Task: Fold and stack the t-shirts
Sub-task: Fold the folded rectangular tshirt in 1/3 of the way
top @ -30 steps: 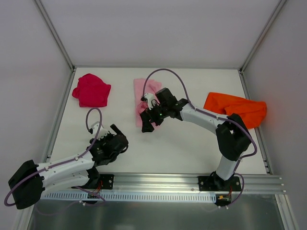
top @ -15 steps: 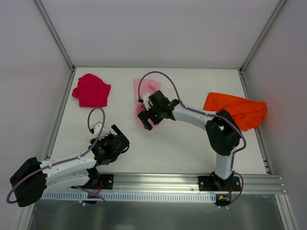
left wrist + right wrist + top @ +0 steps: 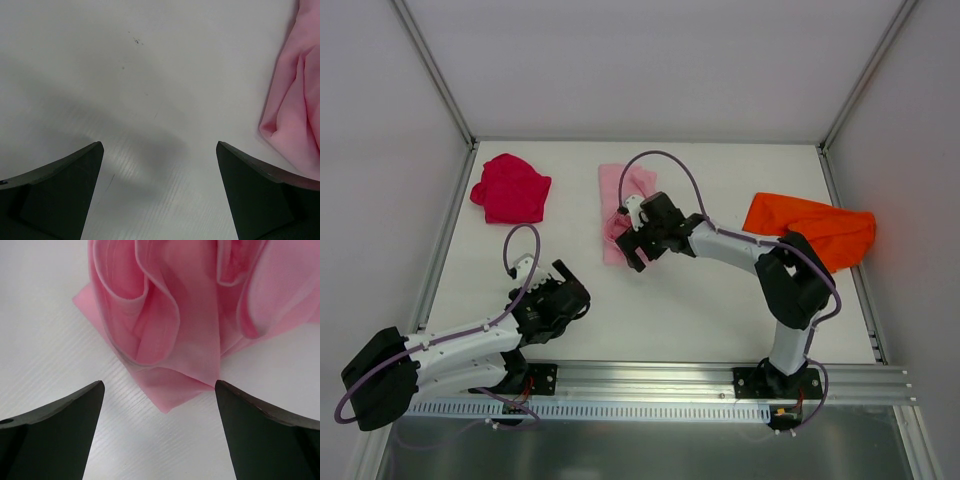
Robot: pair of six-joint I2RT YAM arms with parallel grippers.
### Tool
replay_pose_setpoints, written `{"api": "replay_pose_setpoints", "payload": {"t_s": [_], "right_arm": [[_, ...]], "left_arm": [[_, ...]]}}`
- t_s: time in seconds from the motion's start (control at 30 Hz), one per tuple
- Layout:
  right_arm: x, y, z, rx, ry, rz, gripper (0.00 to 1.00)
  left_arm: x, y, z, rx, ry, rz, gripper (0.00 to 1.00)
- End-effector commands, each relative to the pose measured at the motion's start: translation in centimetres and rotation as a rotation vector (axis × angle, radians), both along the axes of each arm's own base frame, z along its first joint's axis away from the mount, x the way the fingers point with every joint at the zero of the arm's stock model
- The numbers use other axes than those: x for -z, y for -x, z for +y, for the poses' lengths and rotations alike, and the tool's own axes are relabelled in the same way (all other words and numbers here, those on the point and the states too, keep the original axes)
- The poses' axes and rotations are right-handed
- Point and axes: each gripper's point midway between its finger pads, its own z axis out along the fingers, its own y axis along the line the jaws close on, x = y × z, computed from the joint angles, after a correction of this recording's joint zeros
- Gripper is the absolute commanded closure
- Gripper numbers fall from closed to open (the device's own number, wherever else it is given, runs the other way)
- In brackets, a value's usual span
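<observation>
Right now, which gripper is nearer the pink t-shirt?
Right. The right gripper hangs open over the pink t-shirt's near end; the left gripper is open above bare table, off its left side.

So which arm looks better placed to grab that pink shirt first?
The right. Its open jaws hover at the near corner of the pink t-shirt, which shows between them. The left arm's open jaws hang over bare table, the shirt only at their view's edge.

A white table (image 3: 700,310) with a faintly ribbed surface sits inside plain, pale grey walls: a back wall (image 3: 650,60), a left wall (image 3: 370,180) and a right wall (image 3: 920,150). Slim metal posts (image 3: 436,72) line the corners. An aluminium rail (image 3: 660,378) edges the table's near side. The light is soft and even.
</observation>
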Motion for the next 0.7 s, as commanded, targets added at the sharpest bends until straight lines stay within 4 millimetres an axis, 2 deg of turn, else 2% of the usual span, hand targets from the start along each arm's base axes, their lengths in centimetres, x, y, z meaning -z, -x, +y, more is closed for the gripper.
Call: {"api": "replay_pose_setpoints", "payload": {"t_s": [0.0, 0.1, 0.17, 0.27, 0.33, 0.37, 0.4, 0.43, 0.47, 0.5, 0.57, 0.67], "right_arm": [[-6.2, -1.9, 1.9, -0.003, -0.185, -0.076, 0.00], [-8.0, -2.7, 2.3, 0.026, -0.217, -0.087, 0.00], [-8.4, -3.7, 2.1, 0.083, -0.207, -0.110, 0.00], [-9.9, -5.0, 2.5, 0.114, -0.216, -0.133, 0.00], [-12.0, -5.4, 2.3, 0.156, -0.277, -0.205, 0.00], [-14.2, -5.4, 1.9, 0.196, -0.357, -0.270, 0.00], [-13.3, -6.6, 1.0, 0.295, -0.409, -0.337, 0.00], [-13.3, -7.7, 0.3, 0.336, -0.414, -0.315, 0.00], [-13.3, -7.6, 1.4, 0.273, -0.423, -0.239, 0.00], [-12.4, -7.6, 2.8, 0.211, -0.365, -0.126, 0.00], [-11.6, -7.4, 3.5, 0.188, -0.297, -0.151, 0.00], [-11.4, -6.6, 4.7, 0.129, -0.299, -0.157, 0.00]], "left_arm": [[-0.3, -0.3, 0.2, -0.022, -0.001, -0.033, 0.01], [-0.3, -0.4, 0.2, -0.022, 0.004, -0.036, 0.01], [-0.3, -0.3, 0.1, -0.021, 0.008, -0.036, 0.01], [-0.2, -0.3, 0.1, -0.020, 0.009, -0.035, 0.01], [-0.1, -0.2, 0.3, -0.023, 0.007, -0.034, 0.01], [-0.1, -0.2, 0.3, -0.021, 0.006, -0.034, 0.01], [-0.1, -0.2, 0.3, -0.022, 0.003, -0.035, 0.01], [-0.2, -0.3, 0.4, -0.024, -0.003, -0.036, 0.01], [-0.2, -0.2, 0.4, -0.023, -0.004, -0.034, 0.01], [-0.3, -0.2, 0.4, -0.025, -0.004, -0.035, 0.01], [-0.3, -0.2, 0.5, -0.027, -0.001, -0.037, 0.01], [-0.5, 0.0, 0.8, -0.030, -0.003, -0.037, 0.01]]}}
